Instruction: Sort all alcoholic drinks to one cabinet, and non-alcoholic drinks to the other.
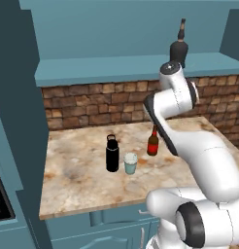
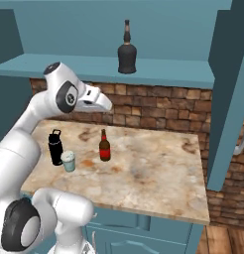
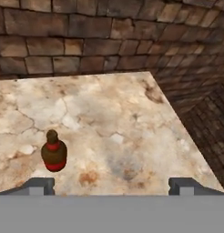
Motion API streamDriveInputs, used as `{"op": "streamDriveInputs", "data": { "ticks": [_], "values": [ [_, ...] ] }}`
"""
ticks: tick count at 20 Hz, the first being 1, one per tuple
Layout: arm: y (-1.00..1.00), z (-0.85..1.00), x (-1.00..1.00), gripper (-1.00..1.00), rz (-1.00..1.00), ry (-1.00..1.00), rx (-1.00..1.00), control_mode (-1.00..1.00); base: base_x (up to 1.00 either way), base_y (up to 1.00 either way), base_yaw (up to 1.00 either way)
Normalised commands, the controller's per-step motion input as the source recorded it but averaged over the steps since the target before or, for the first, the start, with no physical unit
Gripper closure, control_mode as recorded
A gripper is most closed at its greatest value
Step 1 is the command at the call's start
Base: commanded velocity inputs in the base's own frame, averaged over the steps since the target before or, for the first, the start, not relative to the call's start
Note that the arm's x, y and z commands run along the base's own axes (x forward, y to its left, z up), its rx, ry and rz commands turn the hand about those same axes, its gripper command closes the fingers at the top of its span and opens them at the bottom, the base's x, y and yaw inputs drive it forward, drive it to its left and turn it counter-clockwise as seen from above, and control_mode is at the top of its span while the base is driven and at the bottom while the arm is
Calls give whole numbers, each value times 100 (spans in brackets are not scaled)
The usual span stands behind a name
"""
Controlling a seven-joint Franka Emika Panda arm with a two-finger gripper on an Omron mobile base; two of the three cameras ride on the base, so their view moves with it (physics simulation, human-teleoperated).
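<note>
The dark round-bellied bottle [image 1: 179, 48] [image 2: 127, 54] stands upright on the floor board of the open teal cabinet [image 1: 116, 70] [image 2: 94, 67]. On the marble counter [image 1: 77, 180] [image 2: 158, 173] stand the red-brown beer bottle [image 1: 153, 142] [image 2: 104, 146], the black flask [image 1: 112, 154] [image 2: 55, 148] and the pale cup [image 1: 130, 163] [image 2: 68, 161]. My gripper [image 3: 111, 185] is open and holds nothing. It hovers above the counter, and the beer bottle [image 3: 54, 152] sits below, near its left fingertip [image 3: 41, 184].
A brick wall [image 1: 92, 107] [image 3: 86, 36] backs the counter. A tall teal panel [image 2: 225, 99] stands at the counter's right end, and another teal unit [image 1: 14, 121] closes off the left. The counter's right edge [image 3: 186, 132] has a dark brick wall beyond it.
</note>
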Motion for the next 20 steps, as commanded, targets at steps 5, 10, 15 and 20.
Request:
{"op": "streamDriveInputs", "data": {
  "ticks": [5,10,15,20],
  "values": [
    [-24,-100,24,-100,7,20,25,-100,0,0,0],
    [-6,-100,10,-100,10,3,8,-100,0,0,0],
    [6,-77,3,-100,8,0,0,-100,0,0,0],
    [2,-47,35,-100,4,0,1,-100,0,0,0]
  ]
}}
